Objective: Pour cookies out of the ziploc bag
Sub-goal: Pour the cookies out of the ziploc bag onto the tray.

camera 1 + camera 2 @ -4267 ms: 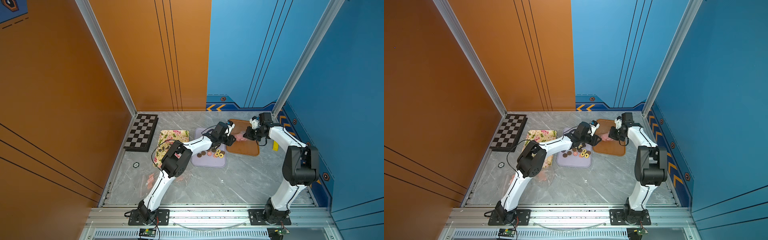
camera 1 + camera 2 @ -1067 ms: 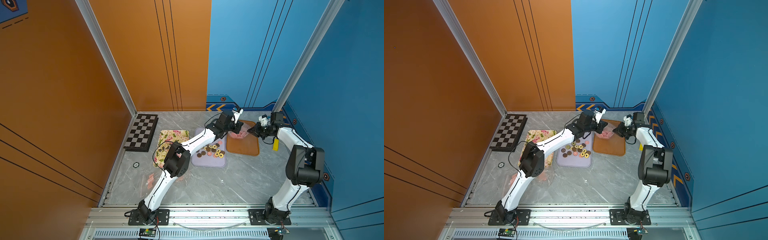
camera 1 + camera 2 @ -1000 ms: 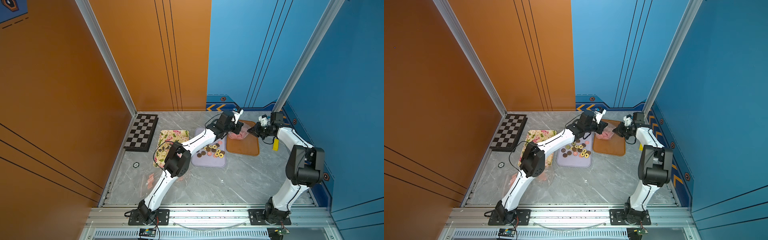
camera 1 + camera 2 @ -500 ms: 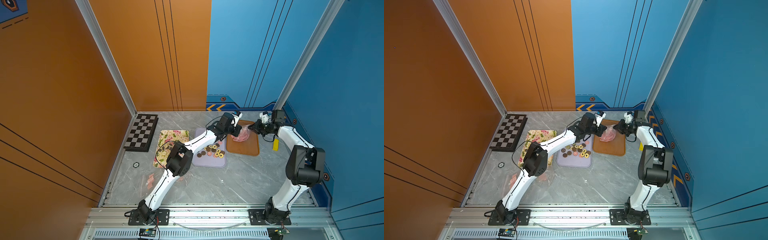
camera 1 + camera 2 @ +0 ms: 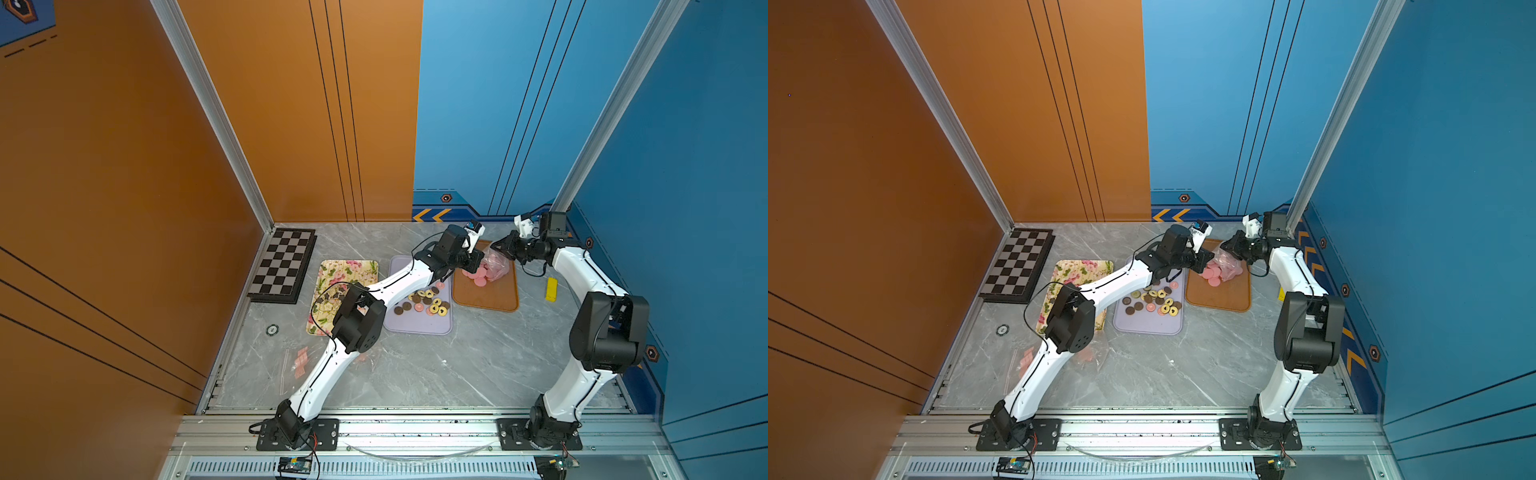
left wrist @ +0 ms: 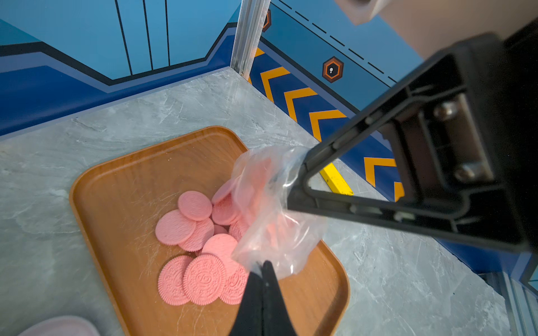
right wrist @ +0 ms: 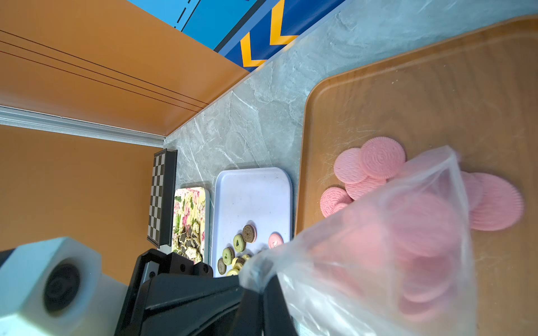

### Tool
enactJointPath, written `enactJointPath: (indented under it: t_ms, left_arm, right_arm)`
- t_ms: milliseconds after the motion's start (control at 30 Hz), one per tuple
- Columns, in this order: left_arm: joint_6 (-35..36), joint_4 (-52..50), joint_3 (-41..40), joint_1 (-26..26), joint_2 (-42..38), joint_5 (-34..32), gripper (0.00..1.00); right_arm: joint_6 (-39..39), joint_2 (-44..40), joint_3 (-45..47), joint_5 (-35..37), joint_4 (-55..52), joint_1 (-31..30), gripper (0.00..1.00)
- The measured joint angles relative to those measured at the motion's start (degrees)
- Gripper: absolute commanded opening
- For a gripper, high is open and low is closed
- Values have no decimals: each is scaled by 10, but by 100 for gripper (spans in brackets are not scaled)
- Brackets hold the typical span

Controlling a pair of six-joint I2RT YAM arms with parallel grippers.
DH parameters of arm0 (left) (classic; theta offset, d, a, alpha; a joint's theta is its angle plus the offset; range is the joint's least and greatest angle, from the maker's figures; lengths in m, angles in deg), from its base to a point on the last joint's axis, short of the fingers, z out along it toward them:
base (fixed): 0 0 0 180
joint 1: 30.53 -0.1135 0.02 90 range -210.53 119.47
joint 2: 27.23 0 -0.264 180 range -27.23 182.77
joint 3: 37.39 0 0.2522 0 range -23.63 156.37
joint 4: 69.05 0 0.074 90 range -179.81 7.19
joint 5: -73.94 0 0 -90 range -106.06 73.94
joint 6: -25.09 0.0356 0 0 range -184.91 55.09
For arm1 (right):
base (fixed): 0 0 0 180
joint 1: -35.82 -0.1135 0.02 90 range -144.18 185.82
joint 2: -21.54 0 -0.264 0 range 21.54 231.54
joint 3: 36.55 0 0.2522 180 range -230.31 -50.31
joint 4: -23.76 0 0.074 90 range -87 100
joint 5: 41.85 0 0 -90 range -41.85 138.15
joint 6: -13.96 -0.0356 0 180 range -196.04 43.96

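Nearest, on the purple tray (image 5: 419, 325), small cookies (image 5: 428, 300), brown, yellow, pink. Beyond, on the brown tray (image 5: 488, 300), a heap of pink cookies (image 6: 189, 228), more inside the clear bag (image 6: 272, 209) over them. At the bag's two sides, left gripper (image 6: 262, 265) and right gripper (image 7: 262, 283), each pinching the plastic.

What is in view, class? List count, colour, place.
table: one, grey, under all
brown tray: one, brown, table's far side
bag: one, clear, over brown tray
pink cookies: many, pink, on brown tray and in bag
lilac tray: one, lilac, beside brown tray
small cookies: many, mixed colours, on lilac tray
floral tray: one, flowered, beside lilac tray
star cookies: several, dark and tan, on floral tray
chessboard: one, black and grey, far left corner
block: one, yellow, by right arm
disc: one, dark, table's left edge
left hand: one, black, shut on bag
right hand: one, black, shut on bag
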Motion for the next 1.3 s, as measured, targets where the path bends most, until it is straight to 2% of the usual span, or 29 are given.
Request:
enactJointPath:
  t_ms: [333,633,900,1267,1300]
  left_arm:
    - [0,7,-6,0,-1,0,0]
    - [0,30,-66,-2,-25,0,0]
    - [-5,65,-137,-4,-90,6,0]
    - [-23,86,-164,-12,-118,27,0]
    - [-24,86,-168,-11,-119,28,0]
  right_arm:
    - [3,5,0,-2,-6,0,0]
    - [4,11,0,-2,-10,-1,0]
    - [4,11,1,-10,-9,-10,0]
    - [4,-35,45,17,-10,-13,0]
    - [4,-41,46,19,-10,-13,13]
